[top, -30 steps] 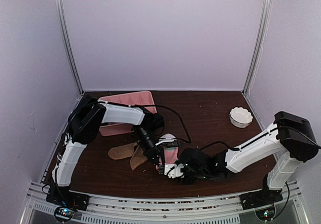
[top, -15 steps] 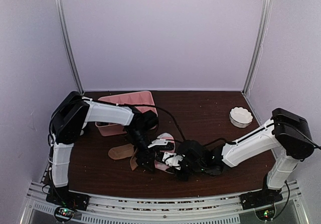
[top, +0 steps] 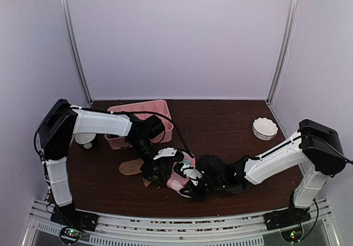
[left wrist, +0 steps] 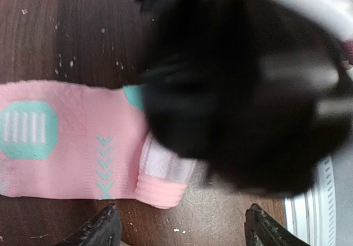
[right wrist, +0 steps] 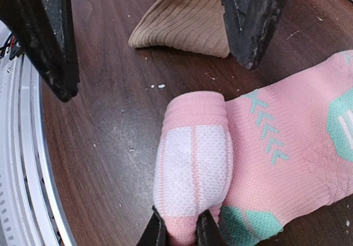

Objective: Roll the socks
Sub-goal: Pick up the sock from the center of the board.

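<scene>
- Closest to the front rail, the right gripper (right wrist: 182,230) has its fingers pinched together on the folded-over end of the pink sock (right wrist: 287,152), white patch facing up.
- The rest of that sock lies flat on the dark wooden table (top: 231,116), between the two arms, stretching away from the pinched fold.
- The left gripper (left wrist: 185,232) hangs over the same end, its fingers spread wide and gripping nothing.
- Just past it the tan socks (right wrist: 187,28) lie on the table, near the pink one with bare wood between them.
- Farther back sit a pink tray (top: 140,109) on the left and a white bowl (top: 265,128) on the right.
</scene>
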You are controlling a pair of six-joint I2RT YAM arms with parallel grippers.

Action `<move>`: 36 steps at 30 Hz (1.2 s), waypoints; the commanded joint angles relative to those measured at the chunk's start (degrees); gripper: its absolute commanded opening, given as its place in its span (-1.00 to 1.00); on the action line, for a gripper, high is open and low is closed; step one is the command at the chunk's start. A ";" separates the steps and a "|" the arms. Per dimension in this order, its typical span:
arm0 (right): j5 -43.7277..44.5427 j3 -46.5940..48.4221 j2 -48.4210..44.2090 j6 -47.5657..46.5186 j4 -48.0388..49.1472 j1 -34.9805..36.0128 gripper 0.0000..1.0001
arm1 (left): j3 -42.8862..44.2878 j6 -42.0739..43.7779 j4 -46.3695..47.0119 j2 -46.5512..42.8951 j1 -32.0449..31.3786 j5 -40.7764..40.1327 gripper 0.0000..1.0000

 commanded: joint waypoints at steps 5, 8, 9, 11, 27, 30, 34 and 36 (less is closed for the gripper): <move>-10.20 -5.27 10.57 11.60 -8.88 -1.60 -1.00 | -9.27 -3.70 15.70 -9.08 0.05 2.22 0.57; -12.27 -5.08 12.99 13.82 -9.23 -3.76 -1.00 | -11.44 -2.37 16.96 -10.23 -0.52 3.06 0.58; -13.12 -4.83 14.24 14.60 -9.70 -4.84 -1.00 | -12.03 -1.30 17.02 -10.31 -0.87 2.42 0.58; -15.43 -4.60 16.63 16.03 -9.89 -6.68 -1.00 | -12.60 0.47 17.00 -9.68 -1.62 0.45 0.57; -18.77 -5.96 21.35 23.92 -6.34 -8.85 -1.00 | -15.59 1.12 24.58 -5.67 -6.02 -12.33 -0.02; -18.58 -6.44 21.21 25.42 -5.21 -8.81 -1.00 | -16.63 0.28 25.82 -5.51 -6.01 -13.89 -0.18; -16.21 -7.29 19.01 26.54 -4.10 -8.80 -0.79 | -16.12 -2.05 26.78 -4.17 -5.87 -15.84 -0.60; -13.91 -8.43 16.75 27.17 -2.48 -8.72 -0.55 | -15.36 -3.16 26.00 -3.51 -5.61 -14.18 -0.79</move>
